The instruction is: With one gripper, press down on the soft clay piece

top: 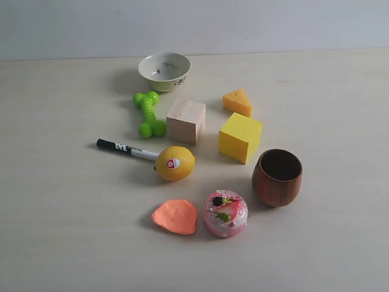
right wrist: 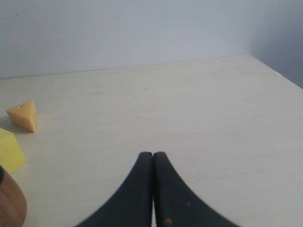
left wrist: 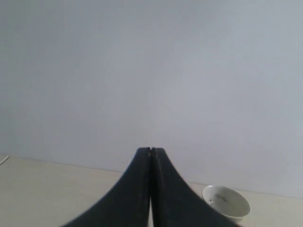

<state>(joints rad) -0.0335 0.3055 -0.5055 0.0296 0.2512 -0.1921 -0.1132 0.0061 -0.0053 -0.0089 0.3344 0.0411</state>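
So the flat salmon-orange blob of soft clay (top: pixel 175 216) is lying on the pale wooden bench (top: pixel 61 213) at the near edge of the bunch. In the exterior view it's just beside the round pink toy cake (top: pixel 225 213), which is on its right, and a bit in front of the yellow lemon with a red sticker (top: pixel 175 163).

The left tool (left wrist: pixel 150 151) is pinched fully together, nothing between its black fingers. It's aimed at the pale wall, with the white ceramic bowl (left wrist: pixel 226 202) sitting further off.

Right tool (right wrist: pixel 153 154) is the same deal, fingers pressed flat against each other and empty, hanging over bare bench. The orange cheese-shaped wedge (right wrist: pixel 23 115), a corner of the yellow cube (right wrist: pixel 9 151) and the edge of the brown wooden cup (right wrist: pixel 9 203) are off to one side of it.
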